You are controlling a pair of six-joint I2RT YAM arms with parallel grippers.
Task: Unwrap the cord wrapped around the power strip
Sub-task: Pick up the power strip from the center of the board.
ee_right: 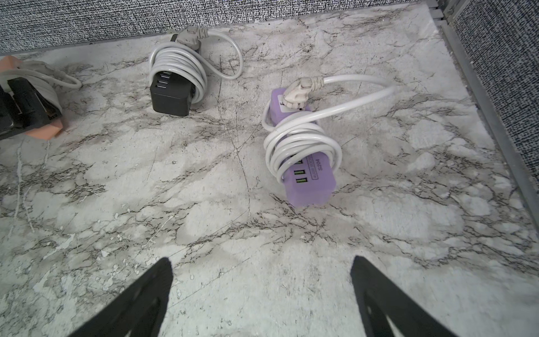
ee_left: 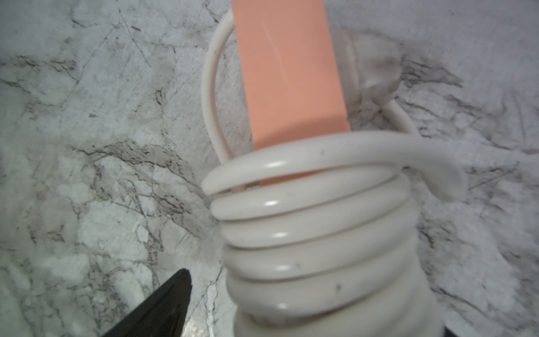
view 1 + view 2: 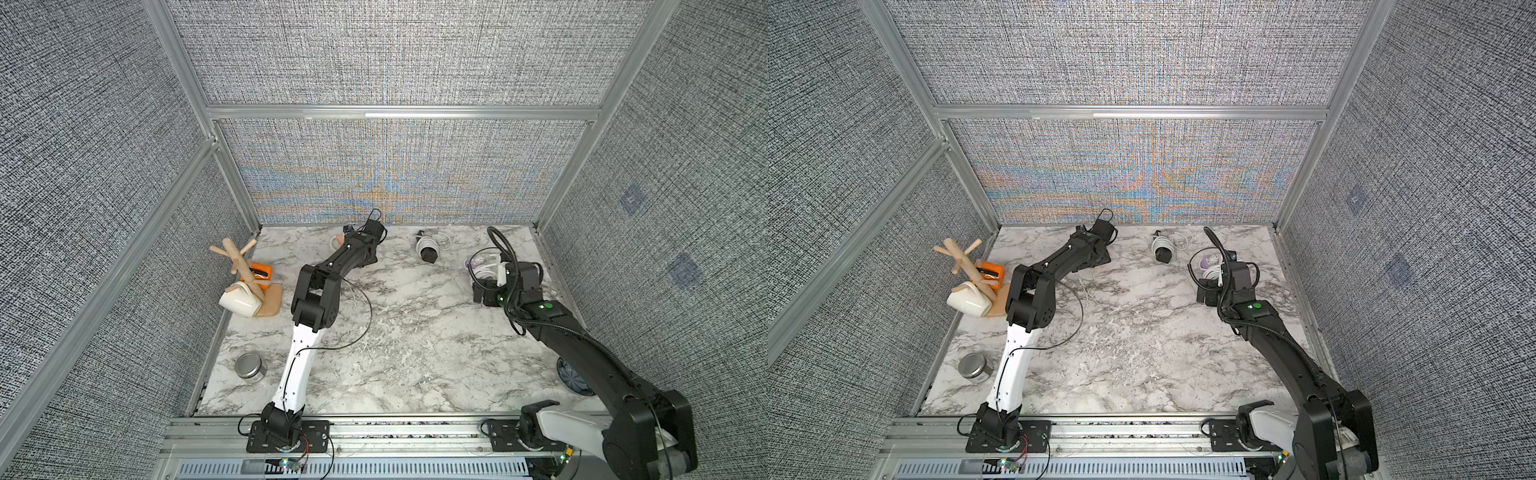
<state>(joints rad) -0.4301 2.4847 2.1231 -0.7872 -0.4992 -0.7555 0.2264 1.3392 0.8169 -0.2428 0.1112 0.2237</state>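
**Snag risk at the coil**

Left hand (image 1: 27, 108), jaws apart, straddles the white cord (image 2: 315, 233) wound round the peach power strip (image 2: 288, 73) at the back of the tabletop (image 3: 415, 332). Grabbing a middle turn, not the plug end (image 2: 370, 67), would likely drag the strip. Right hand (image 1: 261, 264) hangs spread.

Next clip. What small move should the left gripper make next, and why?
Probably close the left gripper on the peach power strip. Its jaws stand open at the coiled end, one finger apart from the white cord, which is wound in many turns, with the plug beside it.
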